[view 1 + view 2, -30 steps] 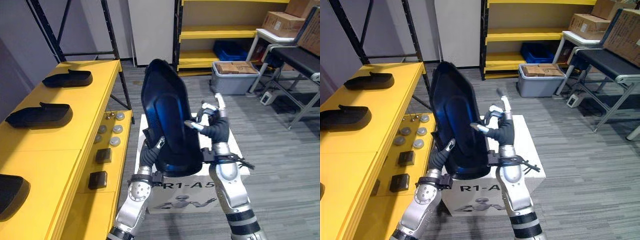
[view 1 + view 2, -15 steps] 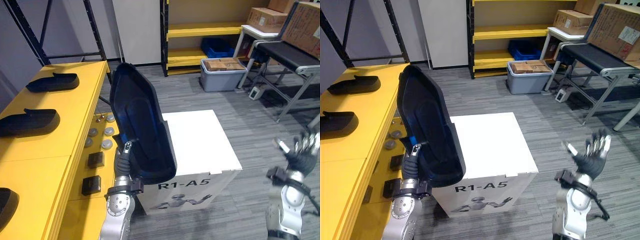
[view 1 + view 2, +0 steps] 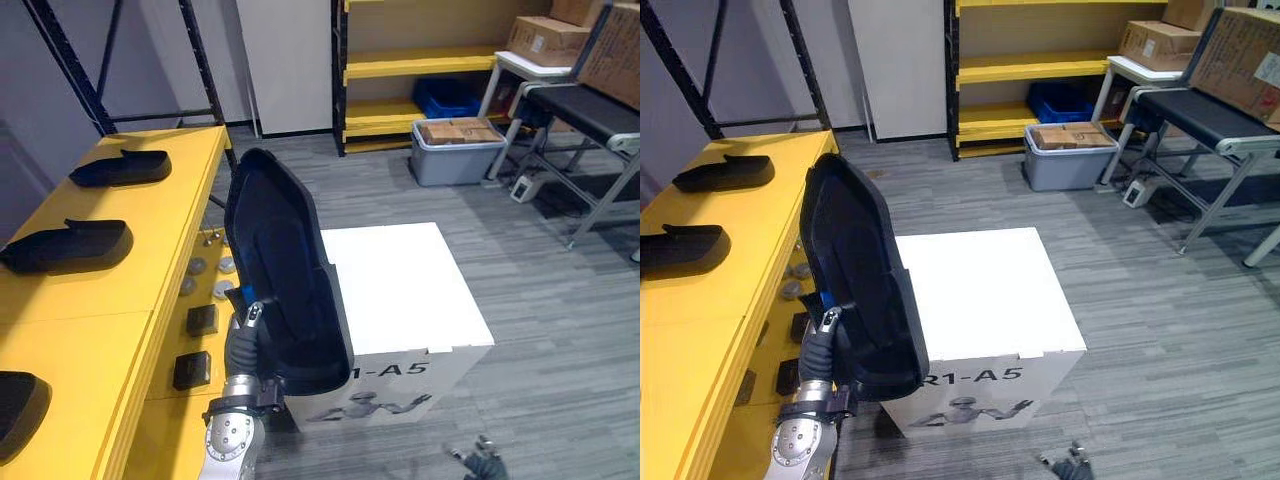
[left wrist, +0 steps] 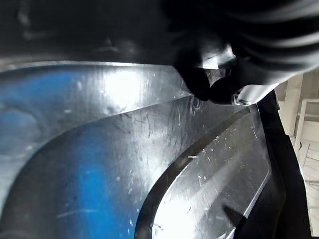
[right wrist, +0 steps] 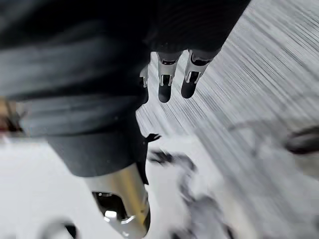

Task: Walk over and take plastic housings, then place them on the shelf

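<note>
A large black plastic housing (image 3: 285,280) stands upright over the left edge of a white box (image 3: 400,290). My left hand (image 3: 243,340) grips its lower edge from the left, fingers curled over the rim. The left wrist view shows the housing's glossy inner face (image 4: 149,149) close up, with a dark fingertip (image 4: 219,84) pressed on it. My right hand (image 3: 480,465) hangs low at the bottom edge, away from the housing, with its fingers (image 5: 169,82) straight and holding nothing. Three more black housings (image 3: 120,168) (image 3: 68,245) (image 3: 18,405) lie on the yellow shelf (image 3: 130,300) at my left.
Small round parts and black blocks (image 3: 200,320) lie on the shelf's lower ledge. A black rack post (image 3: 205,90) rises behind it. Yellow shelving (image 3: 420,65) and a grey bin (image 3: 463,150) stand at the back, with a metal-legged table (image 3: 590,110) at right.
My right hand let go of the housing, swung out to the right and dropped to the bottom edge. The left hand alone now holds the housing. The camera shifted.
</note>
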Controlling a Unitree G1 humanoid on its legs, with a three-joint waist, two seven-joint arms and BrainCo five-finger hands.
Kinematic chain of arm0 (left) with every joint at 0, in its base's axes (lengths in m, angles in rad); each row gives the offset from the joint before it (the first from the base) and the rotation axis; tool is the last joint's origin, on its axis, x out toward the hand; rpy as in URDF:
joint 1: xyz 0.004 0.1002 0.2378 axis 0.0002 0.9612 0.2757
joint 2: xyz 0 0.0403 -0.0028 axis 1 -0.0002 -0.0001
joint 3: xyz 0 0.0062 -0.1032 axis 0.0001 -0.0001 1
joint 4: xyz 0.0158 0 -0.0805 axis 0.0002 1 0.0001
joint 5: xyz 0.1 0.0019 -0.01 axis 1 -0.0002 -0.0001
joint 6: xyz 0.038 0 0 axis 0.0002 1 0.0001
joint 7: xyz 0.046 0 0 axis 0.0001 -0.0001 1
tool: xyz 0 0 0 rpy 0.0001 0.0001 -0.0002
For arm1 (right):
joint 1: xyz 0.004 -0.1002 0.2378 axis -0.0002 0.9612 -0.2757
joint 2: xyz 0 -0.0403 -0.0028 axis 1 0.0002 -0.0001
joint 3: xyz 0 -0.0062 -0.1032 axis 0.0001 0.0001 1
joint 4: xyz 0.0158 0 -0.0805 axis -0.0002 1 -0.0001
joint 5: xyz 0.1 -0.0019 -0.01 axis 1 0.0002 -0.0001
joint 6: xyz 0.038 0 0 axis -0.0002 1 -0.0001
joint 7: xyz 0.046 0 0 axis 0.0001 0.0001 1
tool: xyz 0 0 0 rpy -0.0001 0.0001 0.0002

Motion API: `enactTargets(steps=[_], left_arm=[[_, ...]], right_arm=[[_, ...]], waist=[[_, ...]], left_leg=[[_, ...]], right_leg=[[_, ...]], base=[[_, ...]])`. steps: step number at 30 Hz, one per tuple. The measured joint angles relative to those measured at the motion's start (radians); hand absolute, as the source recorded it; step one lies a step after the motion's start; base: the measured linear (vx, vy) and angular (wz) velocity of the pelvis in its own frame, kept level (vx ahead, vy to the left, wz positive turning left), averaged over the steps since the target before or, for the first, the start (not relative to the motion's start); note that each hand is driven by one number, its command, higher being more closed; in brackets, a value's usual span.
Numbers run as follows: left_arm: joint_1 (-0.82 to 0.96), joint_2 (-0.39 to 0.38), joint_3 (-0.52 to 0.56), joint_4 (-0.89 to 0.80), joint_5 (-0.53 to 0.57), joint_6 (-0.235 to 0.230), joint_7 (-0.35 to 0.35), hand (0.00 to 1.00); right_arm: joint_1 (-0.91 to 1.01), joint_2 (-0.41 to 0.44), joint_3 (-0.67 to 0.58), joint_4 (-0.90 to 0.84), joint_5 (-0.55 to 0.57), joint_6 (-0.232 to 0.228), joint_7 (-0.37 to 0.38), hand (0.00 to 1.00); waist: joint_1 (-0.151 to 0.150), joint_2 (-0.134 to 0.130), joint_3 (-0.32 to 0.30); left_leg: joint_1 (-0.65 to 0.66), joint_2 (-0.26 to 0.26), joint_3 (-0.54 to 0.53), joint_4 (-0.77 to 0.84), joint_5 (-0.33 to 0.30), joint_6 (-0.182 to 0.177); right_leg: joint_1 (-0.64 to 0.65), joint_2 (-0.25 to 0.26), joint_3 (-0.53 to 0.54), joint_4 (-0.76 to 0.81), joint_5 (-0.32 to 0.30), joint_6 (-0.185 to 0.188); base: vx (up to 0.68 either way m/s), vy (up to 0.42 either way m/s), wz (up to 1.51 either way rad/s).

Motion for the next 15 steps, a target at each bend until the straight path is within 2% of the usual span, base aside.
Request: enactTargets(steps=[3, 5, 7, 10, 11, 12, 13, 14, 15], left_arm=[[0.003, 0.000, 0.000, 0.000, 0.000, 0.000, -0.001, 1.00], [0.005, 0.000, -0.001, -0.001, 0.001, 0.000, -0.001, 1.00], [0.011, -0.003, -0.004, -0.029, 0.019, 0.002, -0.002, 1.00], [0.011, -0.007, -0.006, -0.098, 0.032, 0.001, 0.001, 1.00], [0.009, -0.015, 0.002, -0.123, 0.039, -0.001, 0.005, 1.00], [0.008, -0.018, 0.004, -0.137, 0.039, -0.003, 0.013, 1.00], [0.008, -0.022, 0.007, -0.140, 0.040, -0.007, 0.015, 1.00], [0.005, -0.030, 0.012, -0.141, 0.039, -0.012, 0.017, 1.00], [0.006, -0.040, 0.012, -0.141, 0.039, -0.012, 0.017, 1.00]], right_arm=[[0.000, 0.000, 0.034, 0.026, -0.036, 0.009, 0.010, 0.00], [0.001, 0.001, 0.063, 0.027, -0.060, 0.015, 0.010, 0.00], [-0.007, 0.000, 0.077, 0.026, -0.077, 0.017, 0.008, 0.00], [-0.036, -0.008, 0.098, 0.016, -0.078, 0.017, 0.006, 0.00], [-0.063, -0.017, 0.102, 0.014, -0.078, 0.016, 0.003, 0.00], [-0.096, -0.024, 0.101, 0.014, -0.078, 0.015, -0.001, 0.00], [-0.110, -0.030, 0.099, 0.016, -0.079, 0.015, -0.005, 0.00], [-0.141, -0.042, 0.101, 0.017, -0.092, 0.015, -0.013, 0.00], [-0.157, -0.049, 0.102, 0.017, -0.109, 0.016, -0.019, 0.00]], waist=[[0.022, -0.004, -0.001], [0.034, -0.019, 0.000], [0.040, -0.034, 0.005], [0.061, -0.048, 0.019], [0.075, -0.047, 0.036], [0.085, -0.045, 0.050], [0.089, -0.045, 0.057], [0.087, -0.023, 0.065], [0.091, -0.021, 0.068]], left_leg=[[-0.001, -0.016, -0.037, 0.004, 0.001, 0.002], [-0.011, -0.043, -0.104, 0.013, 0.005, 0.005], [-0.051, -0.069, -0.193, 0.065, 0.007, 0.003], [-0.110, -0.108, -0.283, 0.115, 0.022, -0.018], [-0.141, -0.119, -0.294, 0.133, 0.036, -0.037], [-0.166, -0.123, -0.243, 0.123, 0.071, -0.061], [-0.181, -0.106, -0.163, 0.115, 0.053, -0.051], [-0.226, -0.048, 0.044, 0.178, 0.014, -0.007], [-0.266, 0.009, 0.203, 0.274, -0.029, 0.012]], right_leg=[[0.000, -0.017, -0.039, 0.037, -0.029, 0.005], [0.000, -0.046, -0.107, 0.093, -0.070, 0.009], [0.002, -0.070, -0.186, 0.137, -0.083, 0.015], [0.003, -0.097, -0.296, 0.158, -0.106, 0.015], [0.004, -0.105, -0.342, 0.165, -0.108, 0.014], [0.005, -0.120, -0.392, 0.165, -0.108, 0.014], [0.004, -0.124, -0.417, 0.162, -0.107, 0.011], [0.004, -0.125, -0.470, 0.168, -0.106, 0.010], [0.005, -0.140, -0.508, 0.178, -0.106, 0.010]], base=[[-0.01, -0.002, 0.45], [0.01, -0.022, 0.88], [0.03, -0.033, 1.26], [0.01, -0.030, 1.36], [-0.07, -0.017, 1.21], [-0.09, -0.003, 1.14], [-0.12, 0.033, 1.18], [-0.10, 0.076, 1.13], [-0.07, 0.098, 1.11]])
